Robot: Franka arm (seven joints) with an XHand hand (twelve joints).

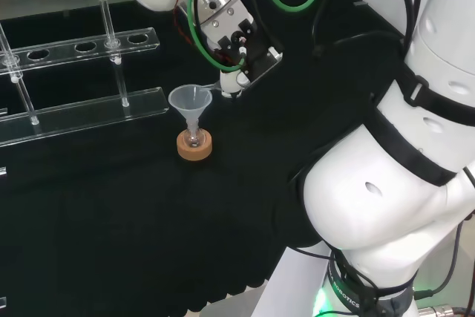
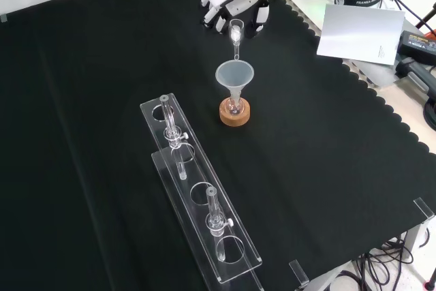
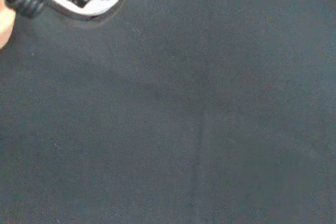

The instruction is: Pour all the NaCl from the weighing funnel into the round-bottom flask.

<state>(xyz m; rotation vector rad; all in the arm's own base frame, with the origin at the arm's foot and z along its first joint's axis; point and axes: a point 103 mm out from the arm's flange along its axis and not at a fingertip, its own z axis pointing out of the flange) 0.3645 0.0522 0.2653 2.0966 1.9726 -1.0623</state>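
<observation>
Black cloth (image 2: 327, 168) covers the bench; its scalloped edge shows at the right of the front view, beside a sheet of white paper (image 2: 360, 33); no writing is legible there. One clear two-level rack stands on the cloth, holding small glass tubes. A cork ring (image 2: 235, 113) carries the flask (image 2: 235, 105), barely visible, with a clear funnel (image 2: 235, 76) in its neck. The hand (image 2: 235, 1), fingers curled round the weighing funnel (image 2: 236, 37), holds it tilted, its stem at the funnel's rim. Contents cannot be made out.
</observation>
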